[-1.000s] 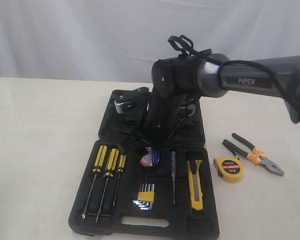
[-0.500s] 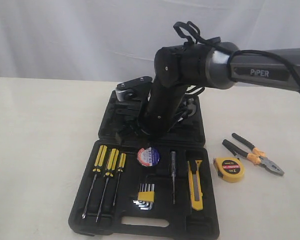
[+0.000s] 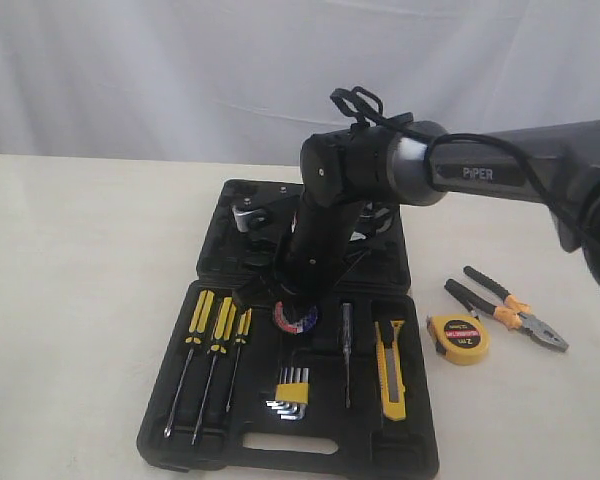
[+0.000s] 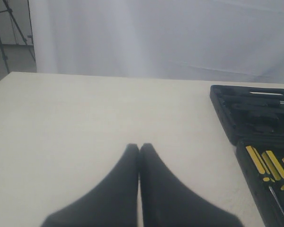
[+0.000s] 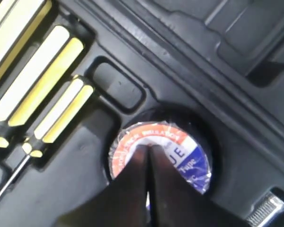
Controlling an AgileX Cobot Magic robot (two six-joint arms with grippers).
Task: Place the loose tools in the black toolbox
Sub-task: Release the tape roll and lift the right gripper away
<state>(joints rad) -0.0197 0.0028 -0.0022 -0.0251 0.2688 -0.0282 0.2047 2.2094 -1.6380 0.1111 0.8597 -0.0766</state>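
Note:
The black tape roll with its white-red-blue label lies flat in a round recess of the open black toolbox. My right gripper is shut, and its tips rest over the middle of the tape roll; the gripper holds nothing. The yellow-black utility knife lies in its slot in the box. The round yellow tape measure and the pliers lie on the table right of the box. My left gripper is shut and empty above bare table, left of the toolbox.
Three yellow-black screwdrivers fill the box's left slots, also in the right wrist view. A hex key set and a thin tester screwdriver sit mid-box. The lid lies open behind. A white curtain backs the table.
The right gripper came down and closed half a second ago, and its shut tips are over the tape roll again. The tools have not moved.

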